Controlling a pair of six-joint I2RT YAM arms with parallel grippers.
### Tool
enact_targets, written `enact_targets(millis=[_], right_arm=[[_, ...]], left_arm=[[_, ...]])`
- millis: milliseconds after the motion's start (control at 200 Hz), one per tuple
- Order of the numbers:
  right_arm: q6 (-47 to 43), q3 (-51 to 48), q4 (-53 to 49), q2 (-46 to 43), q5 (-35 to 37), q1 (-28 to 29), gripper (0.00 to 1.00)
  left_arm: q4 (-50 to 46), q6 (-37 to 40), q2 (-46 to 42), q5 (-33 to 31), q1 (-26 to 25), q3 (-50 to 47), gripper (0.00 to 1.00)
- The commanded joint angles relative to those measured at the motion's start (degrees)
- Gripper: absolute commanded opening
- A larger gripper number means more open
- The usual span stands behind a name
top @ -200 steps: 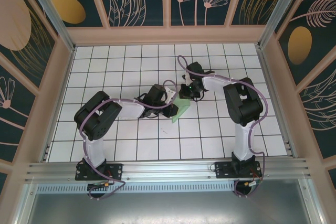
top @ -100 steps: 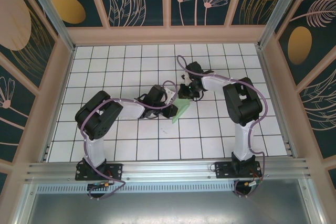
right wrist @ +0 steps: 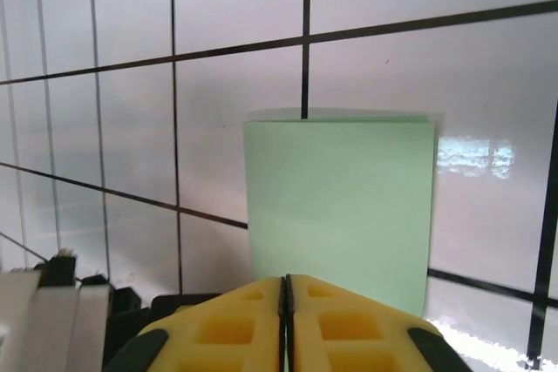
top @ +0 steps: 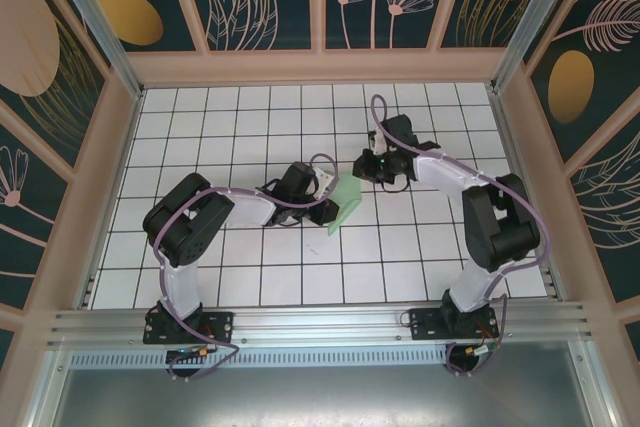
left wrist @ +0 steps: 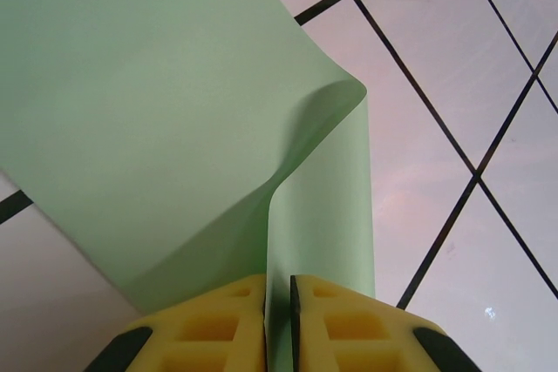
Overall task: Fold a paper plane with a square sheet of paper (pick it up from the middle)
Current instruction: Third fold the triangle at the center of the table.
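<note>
The square sheet of paper (top: 345, 204) is pale mint green and lies folded over on the white grid table (top: 240, 127), near its middle. My left gripper (top: 326, 210) is shut on it from the left. In the left wrist view a raised fold of the sheet (left wrist: 157, 102) runs between the yellow pads of the left gripper (left wrist: 277, 280). My right gripper (top: 368, 168) hangs just behind the sheet's far right edge, apart from it. In the right wrist view the right gripper (right wrist: 286, 279) is shut with nothing between its pads, and the paper (right wrist: 340, 206) lies flat beyond them. The paper plane is not made yet.
Pink-framed patterned walls (top: 320, 65) close in the table at the back and both sides. A metal rail (top: 320, 322) with both arm bases runs along the near edge. The right arm's elbow (top: 500, 222) sticks out to the right.
My right arm has swung to the right and its gripper has drawn back from the sheet's far edge. The left gripper and the paper have stayed put.
</note>
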Motion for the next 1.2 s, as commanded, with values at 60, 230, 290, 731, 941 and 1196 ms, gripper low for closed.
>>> enact_targets(millis=[60, 230, 290, 731, 941, 1196], right_arm=[[7.3, -9.1, 7.7, -4.0, -6.2, 1.1, 0.07], [10.0, -12.3, 11.6, -4.0, -8.7, 2.1, 0.06], [10.4, -12.5, 12.0, -3.0, -9.1, 2.6, 0.06], [11.4, -13.7, 14.0, 3.8, -6.9, 3.0, 0.06], [9.9, -14.3, 13.2, 6.0, -4.2, 2.9, 0.07], [9.6, -15.4, 12.0, 4.6, -2.2, 3.0, 0.07]], left_arm=[[1.1, -0.8, 1.5, 1.3, 0.4, -1.0, 0.18], [1.5, -1.2, 1.7, 2.2, 0.4, -0.9, 0.18], [1.4, -1.2, 1.9, 2.3, 0.4, -0.8, 0.18], [0.9, -1.0, 1.4, 2.1, 0.4, -1.3, 0.18], [0.8, -1.0, 1.2, 2.1, 0.4, -1.4, 0.18], [0.5, -1.0, 0.8, 1.7, 0.4, -1.6, 0.18]])
